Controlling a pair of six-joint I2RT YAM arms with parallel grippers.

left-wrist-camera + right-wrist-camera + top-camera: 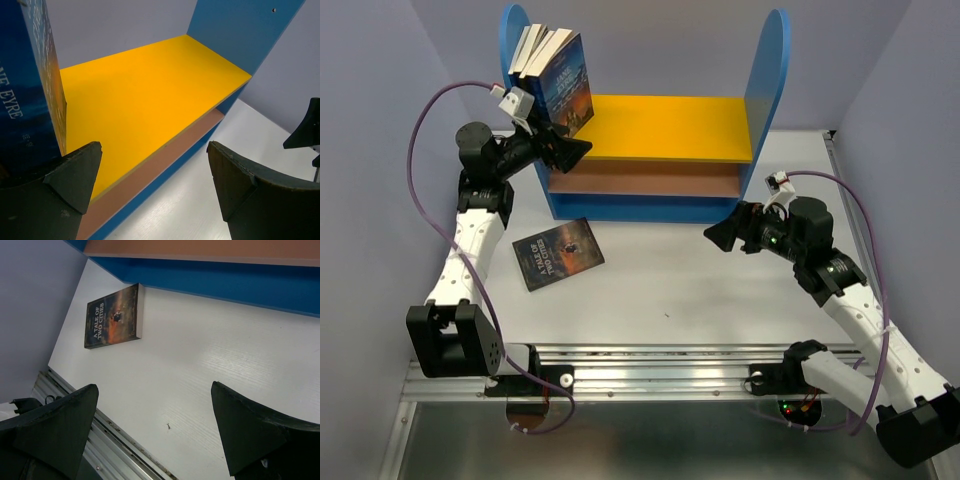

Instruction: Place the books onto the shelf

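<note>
Both pairs of fingers stand spread wide and grasp nothing. The left gripper [155,165] hangs at the front lip of the yellow board [145,100], one finger just beside the lower corner of Jane Eyre [22,107]; we cannot tell whether it touches the cover. The right gripper [155,410] hovers over the table [720,300], apart from everything, in front of the right end of the shelf [767,80], with its wrist camera facing the one loose book.

On the yellow board a row of books [542,50] leans against the left side panel [513,30], Jane Eyre outermost with its cover facing the open span of the board. We cannot count the row for certain. The rest of that board is bare, and we see no book on the brown board [640,180] below it.

A Tale of Two Cities [558,253] lies flat and face up on the table, near the shelf's left front corner and well apart from both grippers.

We judge the task nearly done, with this last book to fetch. It is thin and flat on the table, so the next move calls for working a finger under an edge, then standing it against the leaning row.
</note>
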